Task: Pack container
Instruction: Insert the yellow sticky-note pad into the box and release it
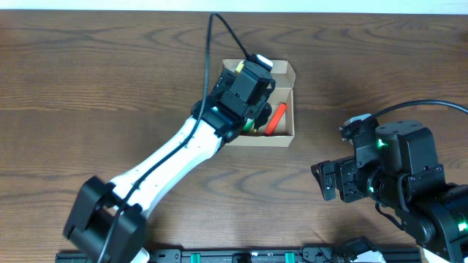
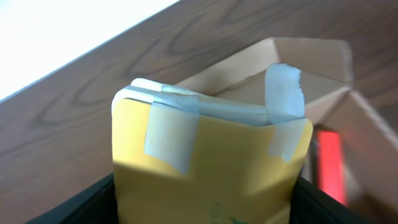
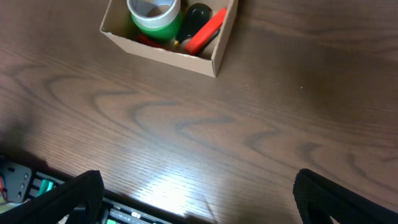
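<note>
The container [image 1: 282, 138] is a small tan cardboard box with open flaps at the table's middle back. It also shows in the left wrist view [image 2: 311, 56] and the right wrist view [image 3: 168, 56]. My left gripper [image 1: 252, 86] hovers over the box, shut on a yellow packet [image 2: 211, 155] with white tape strips on its top edge. Inside the box lie a green tape roll [image 3: 152, 15], a black item [image 3: 198, 15] and a red marker [image 1: 276, 118]. My right gripper [image 1: 329, 179] is open and empty, to the right of the box and nearer the front.
The left arm [image 1: 168, 161] stretches diagonally from the front left to the box. The right arm's body [image 1: 409, 175] fills the front right. A black rail with green lights [image 3: 37, 186] runs along the front edge. Bare wood tabletop [image 1: 88, 80] surrounds the box.
</note>
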Robot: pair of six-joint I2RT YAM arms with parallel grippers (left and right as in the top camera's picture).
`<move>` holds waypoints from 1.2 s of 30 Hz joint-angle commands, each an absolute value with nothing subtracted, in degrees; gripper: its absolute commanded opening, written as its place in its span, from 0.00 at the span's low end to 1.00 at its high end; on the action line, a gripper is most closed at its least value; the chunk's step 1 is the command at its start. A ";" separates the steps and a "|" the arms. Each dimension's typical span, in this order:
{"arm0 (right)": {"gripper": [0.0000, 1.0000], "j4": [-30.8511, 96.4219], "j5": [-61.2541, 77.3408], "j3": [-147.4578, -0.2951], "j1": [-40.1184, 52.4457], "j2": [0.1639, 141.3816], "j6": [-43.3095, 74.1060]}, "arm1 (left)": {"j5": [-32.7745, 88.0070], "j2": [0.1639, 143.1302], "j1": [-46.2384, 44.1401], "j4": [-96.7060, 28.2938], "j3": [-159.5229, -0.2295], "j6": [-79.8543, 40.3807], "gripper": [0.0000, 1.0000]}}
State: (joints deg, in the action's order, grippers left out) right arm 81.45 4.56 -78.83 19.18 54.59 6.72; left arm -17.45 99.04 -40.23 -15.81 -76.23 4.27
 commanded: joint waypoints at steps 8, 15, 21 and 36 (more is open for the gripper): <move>0.99 81.58 4.95 -78.83 18.79 54.28 6.13 | -29.43 99.33 -40.14 -9.15 -77.87 14.39 0.78; 0.99 81.67 4.95 -78.83 18.79 54.28 6.13 | -29.58 100.62 -40.07 -10.13 -77.87 14.37 0.75; 0.99 81.67 4.95 -78.83 18.79 54.28 6.13 | -28.75 104.31 -41.28 -13.85 -77.87 14.17 0.76; 0.99 81.67 4.95 -78.83 18.79 54.28 6.13 | -18.31 104.84 -43.92 -22.00 -77.87 14.15 0.95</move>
State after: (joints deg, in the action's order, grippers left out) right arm 81.60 4.56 -78.83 19.18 54.59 6.70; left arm -20.86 105.45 -43.79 -21.26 -76.62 13.96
